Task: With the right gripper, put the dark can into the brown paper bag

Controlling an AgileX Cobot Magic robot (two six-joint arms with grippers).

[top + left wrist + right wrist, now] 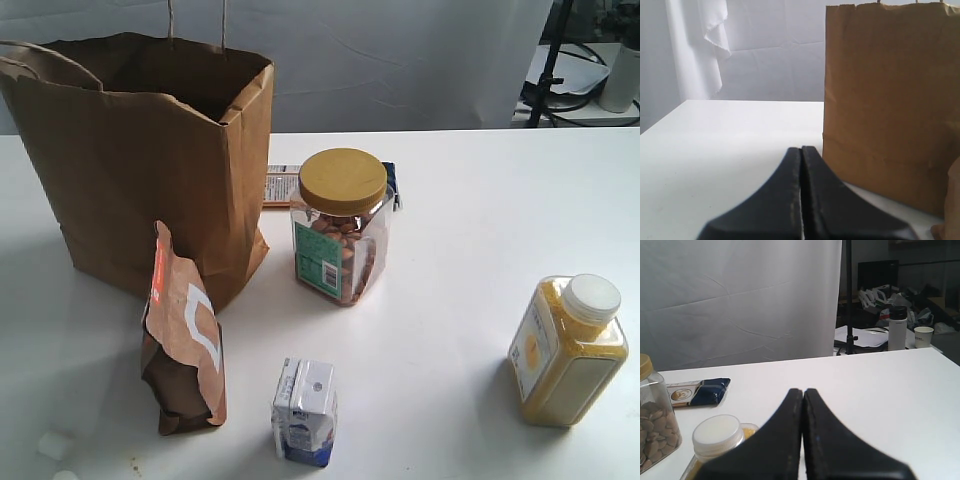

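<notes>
My black right gripper sits pressed together, empty; the dark can shows nowhere, the tall brown paper bag leftward.

Jar right of paper bag

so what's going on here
Nothing is being handled at this moment. The left hand and right hand are both shut and empty. The brown paper bag stands open on the white table, with a nut jar, pouch, carton and yellow bottle around it. No dark can shows in any view, and the bag's inside is hidden.
</notes>
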